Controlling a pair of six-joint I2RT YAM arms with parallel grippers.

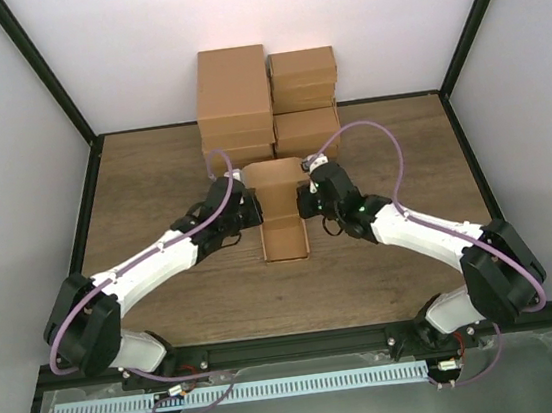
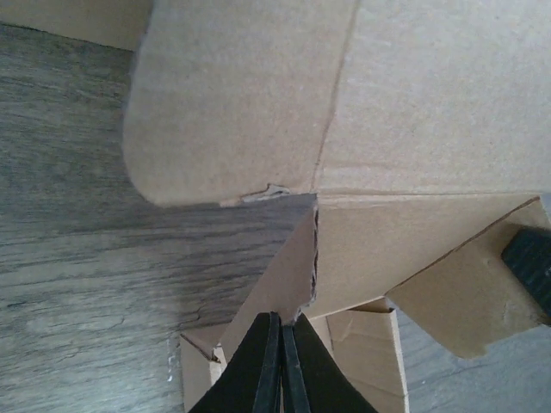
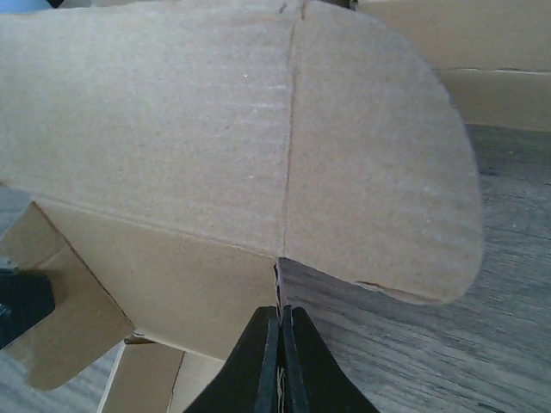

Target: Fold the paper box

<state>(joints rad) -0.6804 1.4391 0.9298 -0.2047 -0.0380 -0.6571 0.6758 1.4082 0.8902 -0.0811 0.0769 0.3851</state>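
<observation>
The paper box [image 1: 280,211] is a tan, half-folded die-cut sheet on the wooden table between both arms, with its lid panel raised at the far end. My left gripper [image 1: 253,209] is shut on the box's left side wall. In the left wrist view the fingertips [image 2: 282,320] pinch a thin cardboard edge below the rounded flap [image 2: 232,103]. My right gripper [image 1: 305,201] is shut on the right side wall. In the right wrist view its tips [image 3: 281,311] clamp the wall's edge under the other rounded flap [image 3: 379,172]. Each wrist view catches a dark bit of the opposite gripper.
Stacks of larger brown cartons [image 1: 232,96] [image 1: 303,82] stand against the back wall, just behind the box. White walls with black frame posts close in the wooden table [image 1: 151,171] on three sides. A pink cable [image 1: 390,152] loops above the right arm.
</observation>
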